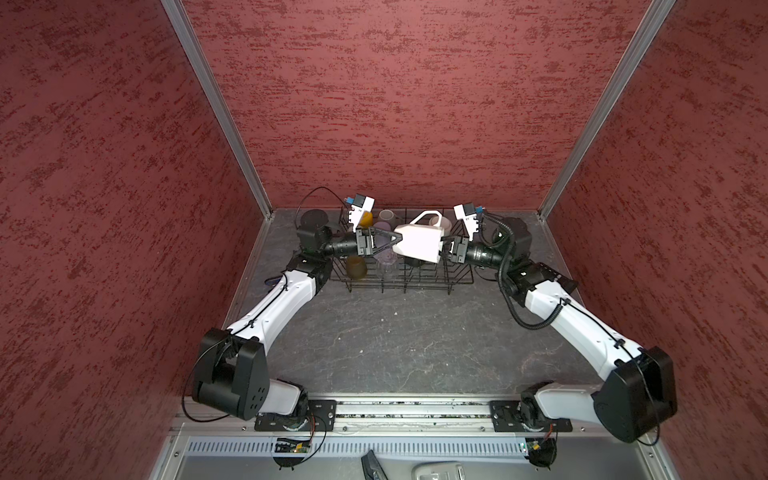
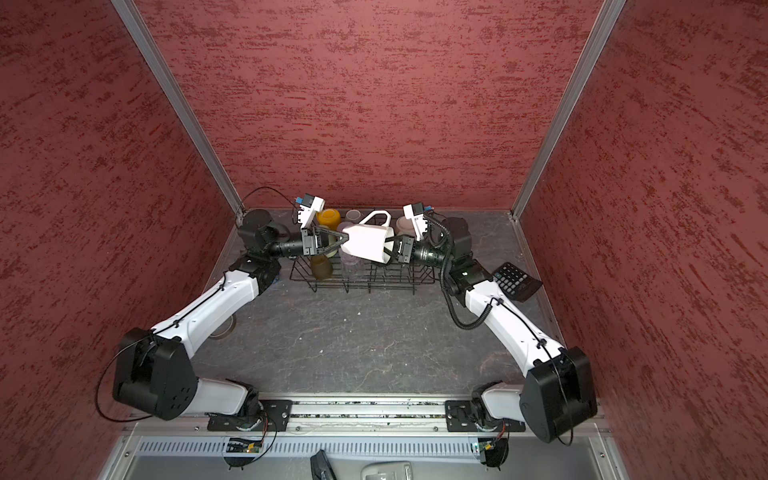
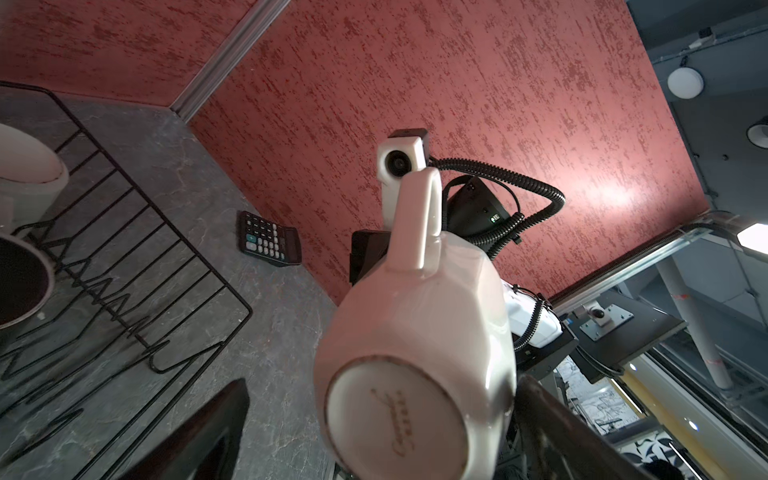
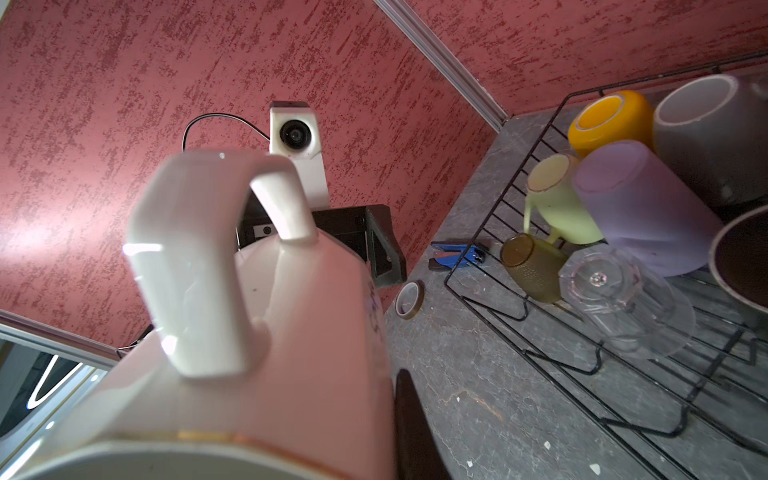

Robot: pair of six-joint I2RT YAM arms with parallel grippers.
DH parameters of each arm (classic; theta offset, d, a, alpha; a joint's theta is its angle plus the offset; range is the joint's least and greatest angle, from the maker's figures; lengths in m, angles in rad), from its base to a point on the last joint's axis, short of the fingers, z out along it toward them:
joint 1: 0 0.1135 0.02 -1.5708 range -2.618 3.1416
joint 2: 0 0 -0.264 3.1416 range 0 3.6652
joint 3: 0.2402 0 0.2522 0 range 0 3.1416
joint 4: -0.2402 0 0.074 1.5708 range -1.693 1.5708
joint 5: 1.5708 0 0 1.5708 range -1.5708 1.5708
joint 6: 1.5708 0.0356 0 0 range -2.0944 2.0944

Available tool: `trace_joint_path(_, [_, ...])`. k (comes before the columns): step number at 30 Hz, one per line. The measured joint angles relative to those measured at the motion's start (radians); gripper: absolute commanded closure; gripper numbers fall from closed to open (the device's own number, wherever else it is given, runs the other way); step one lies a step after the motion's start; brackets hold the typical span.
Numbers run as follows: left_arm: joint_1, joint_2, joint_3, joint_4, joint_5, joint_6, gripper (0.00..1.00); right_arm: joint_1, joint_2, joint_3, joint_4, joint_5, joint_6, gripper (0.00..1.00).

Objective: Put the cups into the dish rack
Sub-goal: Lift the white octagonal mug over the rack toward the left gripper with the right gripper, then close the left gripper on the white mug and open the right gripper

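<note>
In both top views the white faceted mug [image 1: 417, 244] hangs sideways over the dish rack [image 1: 459, 279]; the right tool [image 1: 444, 246] is clamped on its rim, and the left tool [image 1: 395, 238] gapes around its base. The left wrist view shows that base between spread fingers [image 3: 195, 440]. The right wrist view shows the lilac tumbler [image 4: 640, 208] and six more cups [image 4: 609, 122] racked; this mug seems the last.
</note>
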Motion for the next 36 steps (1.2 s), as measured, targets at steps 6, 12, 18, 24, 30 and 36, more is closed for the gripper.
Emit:
trace_joint_path(6, [-0.047,0.050,0.030,0.142,0.041,-0.070,0.00,0.000,0.019,-0.018,0.069,-0.034,0.045,1.00])
trace_joint_path(12, [-0.089,0.098,0.050,0.222,0.077,-0.117,0.01,0.000,0.022,-0.029,0.099,-0.043,0.067,1.00])
trace_joint_path(18, [-0.123,0.119,0.055,0.246,0.103,-0.127,0.06,0.000,0.022,-0.030,0.117,-0.049,0.072,1.00])
trace_joint_path(24, [-0.125,0.128,0.066,0.249,0.111,-0.130,0.24,0.000,0.023,-0.032,0.140,-0.060,0.081,1.00])
trace_joint_path(30, [-0.126,0.133,0.077,0.244,0.121,-0.131,0.64,0.000,0.023,-0.036,0.151,-0.063,0.083,0.91])
trace_joint_path(36, [-0.129,0.151,0.092,0.217,0.123,-0.134,1.00,-0.004,0.022,-0.036,0.095,0.000,0.046,0.67])
